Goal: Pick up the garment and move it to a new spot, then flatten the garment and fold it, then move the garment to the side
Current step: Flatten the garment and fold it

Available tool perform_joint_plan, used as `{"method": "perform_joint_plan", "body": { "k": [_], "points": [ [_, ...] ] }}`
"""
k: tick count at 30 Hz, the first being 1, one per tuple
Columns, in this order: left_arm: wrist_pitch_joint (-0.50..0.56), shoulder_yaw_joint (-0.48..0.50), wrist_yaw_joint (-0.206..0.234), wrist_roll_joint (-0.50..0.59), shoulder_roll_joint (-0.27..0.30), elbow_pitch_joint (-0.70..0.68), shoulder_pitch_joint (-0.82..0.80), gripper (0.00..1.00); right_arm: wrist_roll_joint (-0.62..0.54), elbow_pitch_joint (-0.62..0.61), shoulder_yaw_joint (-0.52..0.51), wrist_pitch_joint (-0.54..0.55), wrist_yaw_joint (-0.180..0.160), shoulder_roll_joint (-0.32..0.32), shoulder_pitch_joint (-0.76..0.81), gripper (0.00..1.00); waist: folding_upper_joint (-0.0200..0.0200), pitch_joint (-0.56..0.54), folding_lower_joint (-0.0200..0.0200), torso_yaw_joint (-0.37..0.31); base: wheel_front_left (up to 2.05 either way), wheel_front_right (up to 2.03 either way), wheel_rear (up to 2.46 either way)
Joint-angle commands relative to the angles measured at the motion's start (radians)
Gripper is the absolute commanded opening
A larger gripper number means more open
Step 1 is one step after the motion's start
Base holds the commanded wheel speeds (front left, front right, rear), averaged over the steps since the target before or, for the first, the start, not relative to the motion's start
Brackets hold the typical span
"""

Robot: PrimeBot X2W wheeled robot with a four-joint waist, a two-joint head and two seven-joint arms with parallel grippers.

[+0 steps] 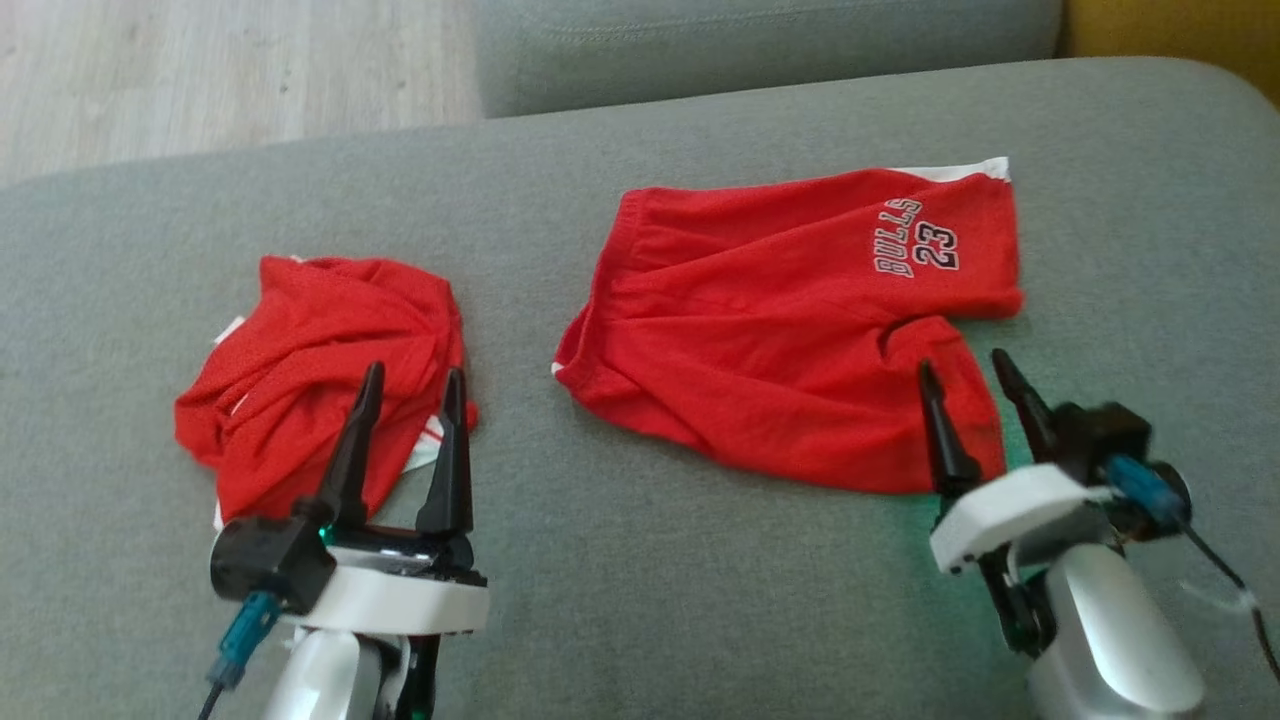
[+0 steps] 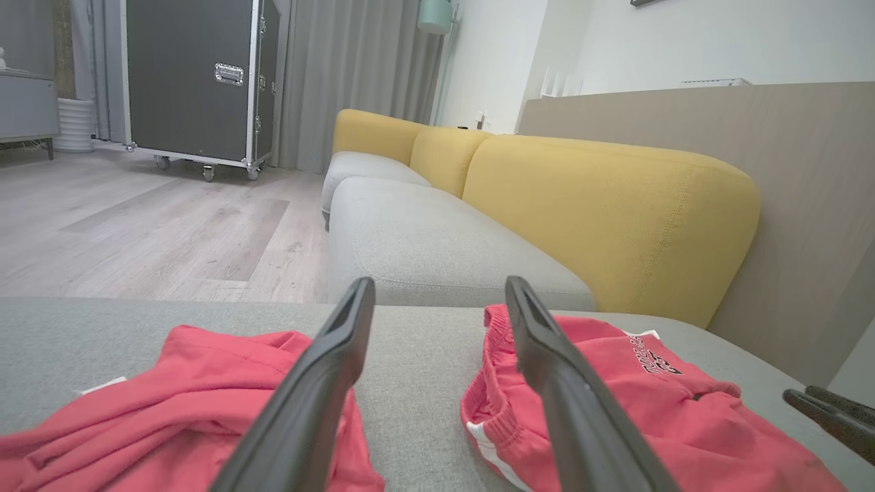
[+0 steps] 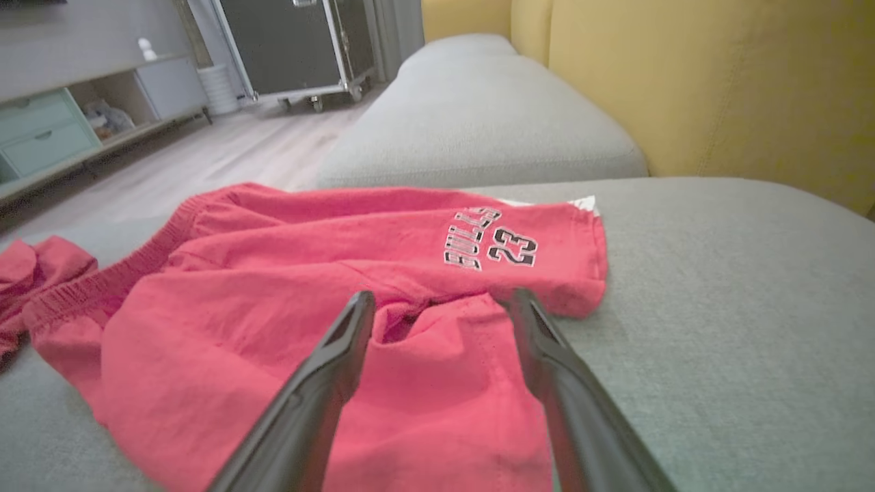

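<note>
Lying at the left of the grey fabric sofa seat (image 1: pixel 640 600), a crumpled red mesh garment with white trim (image 1: pixel 310 360) sits in a loose heap. The left gripper (image 1: pixel 415 372) stands at the heap's near right edge, its two dark fingers spread apart and holding nothing. A strip of bare cushion separates that heap from the red shorts printed "BULLS 23" (image 1: pixel 780 320), which lie spread out but wrinkled right of centre, with the waistband toward the left and the legs toward the right. The print is on the farther leg. The right gripper (image 1: pixel 962 360) is over the hem of the nearer leg, fingers apart and empty. Whether its tips touch the cloth cannot be told.
</note>
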Motion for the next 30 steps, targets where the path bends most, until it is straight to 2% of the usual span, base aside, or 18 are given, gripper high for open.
{"method": "perform_joint_plan", "body": {
  "k": [1,9,16,18,24,30],
  "points": [
    [-0.01,0.023,0.002,0.005,0.003,-0.026,-0.047,1.0,-0.015,-0.028,0.031,0.03,-0.001,0.004,-0.058,1.0,-0.0001,0.012,0.0,0.012,0.0,0.0,0.0],
    [-0.01,0.0,0.0,-0.009,0.003,-0.009,-0.07,1.0,-0.057,0.063,0.091,0.194,-0.001,-0.008,-0.152,1.0,-0.0001,0.049,0.0,0.077,0.0,0.0,0.0],
    [-0.01,-0.016,0.001,-0.021,0.003,-0.003,-0.084,1.0,-0.036,0.178,0.096,0.278,-0.001,-0.043,-0.231,1.0,-0.0001,0.073,0.0,0.132,0.0,0.0,0.0],
    [-0.01,-0.018,0.003,-0.022,0.003,-0.004,-0.086,1.0,-0.029,0.197,0.095,0.28,-0.001,-0.049,-0.252,0.0,-0.0001,0.079,0.0,0.142,0.0,0.0,0.0],
    [-0.01,-0.021,0.003,-0.025,0.003,-0.006,-0.092,1.0,-0.019,0.207,0.081,0.249,-0.001,-0.075,-0.317,0.0,-0.0001,0.098,0.0,0.156,0.0,0.0,0.0],
    [-0.01,-0.037,0.003,-0.029,0.003,-0.006,-0.109,1.0,-0.025,0.208,0.074,0.266,-0.001,-0.117,-0.397,0.0,-0.0001,0.123,0.0,0.168,0.0,0.0,0.0]
  ]
}}
